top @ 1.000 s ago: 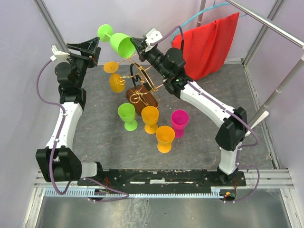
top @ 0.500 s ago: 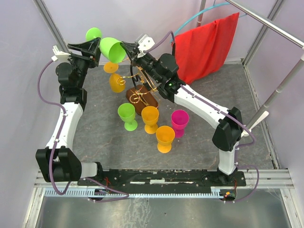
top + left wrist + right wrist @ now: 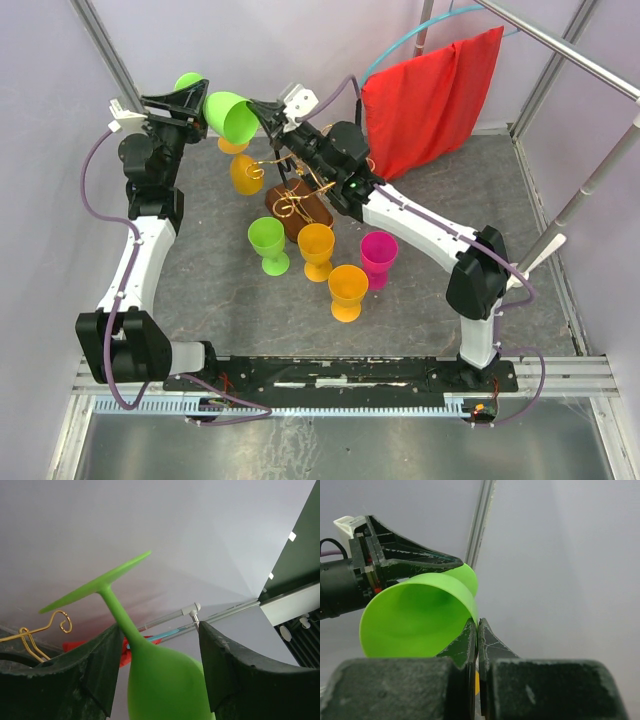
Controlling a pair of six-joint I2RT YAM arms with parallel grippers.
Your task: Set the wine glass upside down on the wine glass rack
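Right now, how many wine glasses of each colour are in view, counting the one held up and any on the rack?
Green glasses: 2, the held wine glass and one standing
Orange glasses: 3, one hanging on the rack at, two standing
Pink glasses: 1
Total: 6

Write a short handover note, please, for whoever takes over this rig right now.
Right pincer: shut on the rim of the green wine glass, held aloft on its side, not yet on the wine glass rack.
Left pincer: open around its stem.
Done: glass picked up; an orange glass seems to hang on the rack.
Left: turn it upside down, hook its foot on a free arm, release.
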